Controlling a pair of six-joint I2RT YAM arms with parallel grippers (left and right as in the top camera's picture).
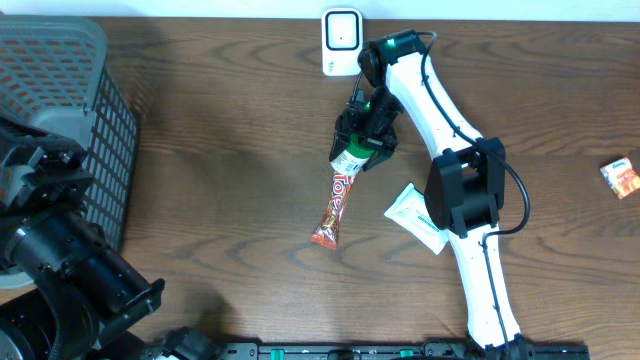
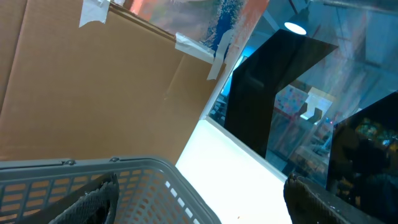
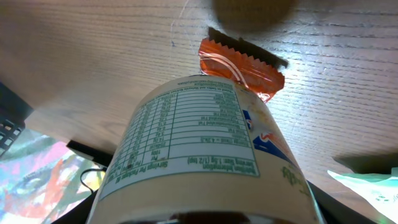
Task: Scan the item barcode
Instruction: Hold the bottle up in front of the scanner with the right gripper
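My right gripper [image 1: 358,150] is shut on the item, a cream cylindrical container [image 1: 350,158] with a white and green label, held just above the table. In the right wrist view the container [image 3: 199,155] fills the frame with its nutrition table facing the camera, and my own fingers show partly at its two sides. No barcode shows in any view. The white scanner [image 1: 341,40] stands at the table's far edge, beyond the container. My left gripper [image 2: 200,186] is open and empty over the grey basket [image 2: 155,186].
A red snack wrapper [image 1: 332,210] lies just below the held container, its crimped end [image 3: 242,65] under it. A white packet [image 1: 415,215] lies beside the right arm. An orange packet [image 1: 622,177] sits far right. The grey basket [image 1: 70,120] stands at left.
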